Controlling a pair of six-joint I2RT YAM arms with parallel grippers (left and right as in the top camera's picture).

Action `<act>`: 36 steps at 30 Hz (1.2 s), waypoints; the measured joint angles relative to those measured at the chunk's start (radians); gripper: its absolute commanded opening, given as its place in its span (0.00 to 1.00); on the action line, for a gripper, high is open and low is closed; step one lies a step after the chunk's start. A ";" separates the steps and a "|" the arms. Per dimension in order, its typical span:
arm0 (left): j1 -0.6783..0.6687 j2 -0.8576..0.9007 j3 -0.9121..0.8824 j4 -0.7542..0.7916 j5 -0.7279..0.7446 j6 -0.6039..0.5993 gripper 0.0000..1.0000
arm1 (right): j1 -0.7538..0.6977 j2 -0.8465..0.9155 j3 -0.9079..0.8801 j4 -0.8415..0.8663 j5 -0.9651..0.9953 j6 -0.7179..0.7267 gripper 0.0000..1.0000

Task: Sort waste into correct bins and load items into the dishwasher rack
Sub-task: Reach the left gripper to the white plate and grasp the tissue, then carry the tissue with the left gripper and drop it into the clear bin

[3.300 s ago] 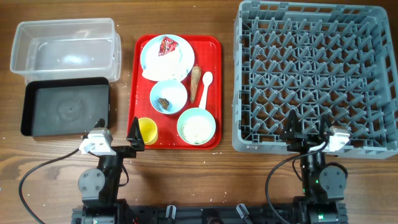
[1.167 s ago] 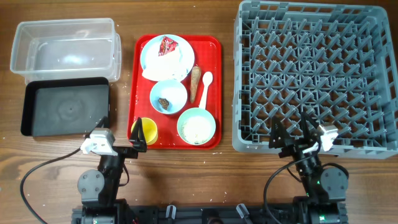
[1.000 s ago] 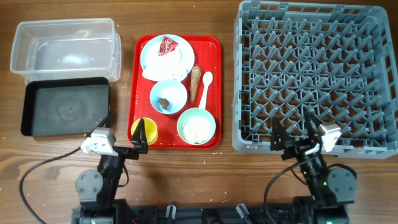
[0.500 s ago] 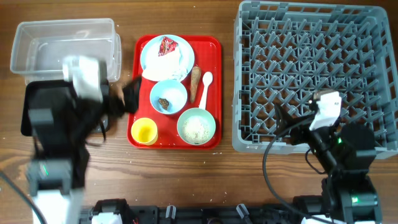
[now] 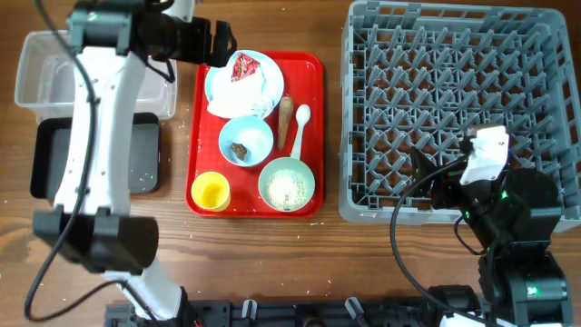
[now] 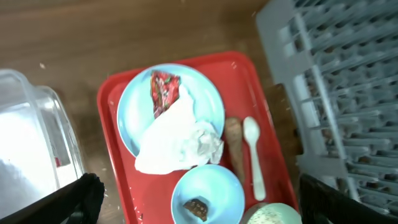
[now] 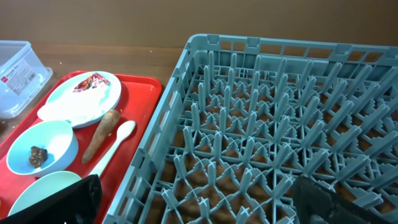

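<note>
Jaws on both arms spread wide, nothing gripped: left gripper [image 5: 221,44] over the far left corner of the red tray [image 5: 313,82], right gripper [image 5: 425,177] at the near left part of the dishwasher rack [image 5: 454,14]. I see the clear tub [image 5: 41,73] and black tray [image 5: 143,163] at left. On the red tray: plate [image 5: 218,77] with napkins [image 5: 241,95] and wrapper [image 5: 244,66], mint bowl [image 5: 287,186] of rice, blue bowl [image 5: 246,136] with dark lump [image 5: 240,149], root piece [image 5: 285,118], spoon [image 5: 299,127], yellow cup [image 5: 211,191].

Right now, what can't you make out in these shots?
Black tray: overhead, the left arm crosses it and hides its middle.
Green bowl: left wrist view, cut off by the bottom edge.
Dark lump in the blue bowl: too small in every view to identify.
</note>
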 measured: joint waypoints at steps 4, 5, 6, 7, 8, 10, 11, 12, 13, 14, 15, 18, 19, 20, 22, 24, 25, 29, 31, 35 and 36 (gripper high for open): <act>-0.003 0.054 0.000 0.002 -0.005 0.000 1.00 | 0.000 0.000 0.000 0.000 0.000 0.000 1.00; -0.003 0.055 0.000 0.012 -0.004 0.000 1.00 | 0.000 0.000 0.000 0.000 0.000 0.000 1.00; -0.003 0.055 0.002 0.022 -0.003 0.000 1.00 | 0.000 0.000 0.000 0.000 0.001 0.000 1.00; -0.005 0.055 0.003 0.027 0.000 0.000 1.00 | 0.000 0.000 0.000 0.000 0.003 0.000 1.00; -0.006 0.056 0.004 0.029 0.000 0.000 1.00 | 0.000 0.000 0.000 0.000 0.003 0.000 1.00; -0.011 0.066 0.009 0.031 0.000 0.005 1.00 | 0.000 0.000 0.000 0.000 0.003 0.000 1.00; -0.014 0.081 0.015 0.033 0.000 0.020 1.00 | 0.000 0.000 0.000 0.000 0.003 0.000 1.00; -0.016 0.100 0.017 0.034 0.000 0.038 1.00 | 0.000 0.000 0.000 0.000 0.003 0.000 1.00; -0.017 0.124 0.017 0.035 0.000 0.057 1.00 | 0.000 0.000 0.000 0.000 0.003 0.000 1.00; -0.018 0.152 0.018 0.036 0.000 0.080 1.00 | 0.000 0.000 0.000 -0.001 0.003 0.000 1.00; -0.019 0.183 0.018 0.037 0.000 0.105 1.00 | 0.000 0.000 0.000 -0.002 0.003 0.000 1.00; -0.021 0.301 0.019 0.045 -0.001 0.175 1.00 | 0.000 0.011 0.000 -0.008 0.003 0.000 1.00; -0.021 0.340 0.019 0.051 -0.001 0.193 1.00 | 0.000 0.019 0.000 -0.009 0.003 0.000 1.00; -0.023 0.372 0.018 0.056 -0.003 0.203 1.00 | 0.000 0.031 0.000 -0.009 0.003 0.000 1.00; -0.027 0.426 0.018 0.078 -0.013 0.221 1.00 | 0.000 0.055 0.000 -0.011 0.003 0.000 1.00; -0.038 0.461 0.018 0.093 -0.041 0.228 0.97 | 0.000 0.093 0.000 -0.013 0.003 0.000 1.00; -0.047 0.477 0.018 0.098 -0.063 0.232 0.95 | 0.000 0.116 0.000 -0.017 0.003 0.000 1.00; -0.080 0.509 0.019 0.109 -0.133 0.231 0.95 | 0.000 0.190 0.000 -0.023 0.003 0.004 1.00; -0.094 0.533 0.019 0.109 -0.163 0.231 0.94 | 0.000 0.235 0.000 -0.023 0.003 0.017 1.00; -0.106 0.587 0.020 0.125 -0.196 0.232 0.57 | 0.000 0.305 0.000 -0.023 0.003 0.035 1.00; -0.107 0.587 0.023 0.138 -0.198 0.233 0.46 | 0.000 0.317 0.000 -0.024 0.002 0.035 1.00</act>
